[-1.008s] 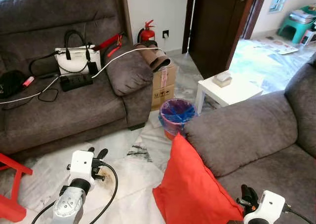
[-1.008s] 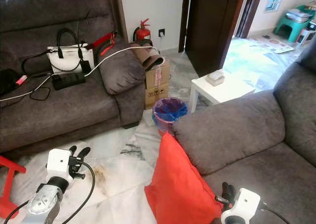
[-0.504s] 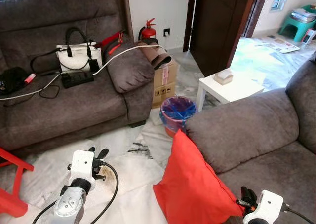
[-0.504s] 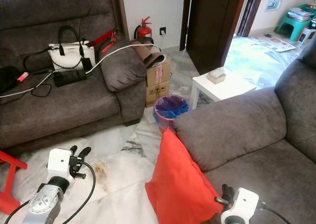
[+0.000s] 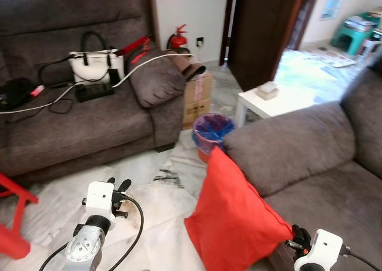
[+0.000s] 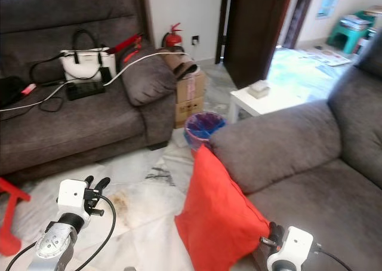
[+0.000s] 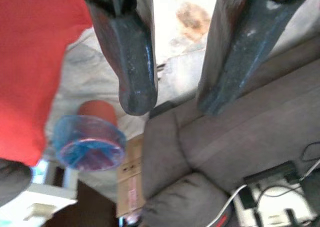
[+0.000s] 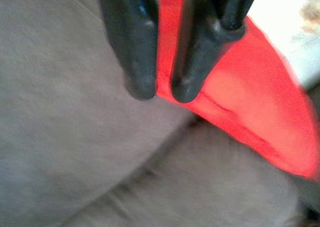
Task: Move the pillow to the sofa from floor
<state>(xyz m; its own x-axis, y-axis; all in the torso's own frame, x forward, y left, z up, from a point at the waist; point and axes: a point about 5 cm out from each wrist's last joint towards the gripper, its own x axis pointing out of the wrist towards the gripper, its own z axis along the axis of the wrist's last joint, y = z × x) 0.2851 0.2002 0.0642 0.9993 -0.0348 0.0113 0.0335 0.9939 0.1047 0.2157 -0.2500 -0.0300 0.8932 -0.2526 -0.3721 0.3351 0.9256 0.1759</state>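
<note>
Since a second ago the head camera and both arms have shifted; pillow (image 5: 236, 223) stays put. Red pillow stands on edge on the floor, leaning against the front of the near sofa (image 5: 310, 157), just under its armrest. Long axis runs diagonal: top corner points up toward the bin (image 5: 212, 131), lower corner toward the right gripper (image 8: 157, 89).

Right gripper: fingers almost closed, thin gap, holding nothing; tips close to the pillow's edge above the sofa seat, contact can't be told. Left gripper (image 5: 116, 184): fingers apart, empty, over bare floor well left of the pillow.

Open floor lies left of the pillow, up to the far sofa (image 5: 83, 122). Sofa seat right of the pillow is free.

Cardboard box (image 5: 200, 101) beyond the bin has markings, unreadable.
</note>
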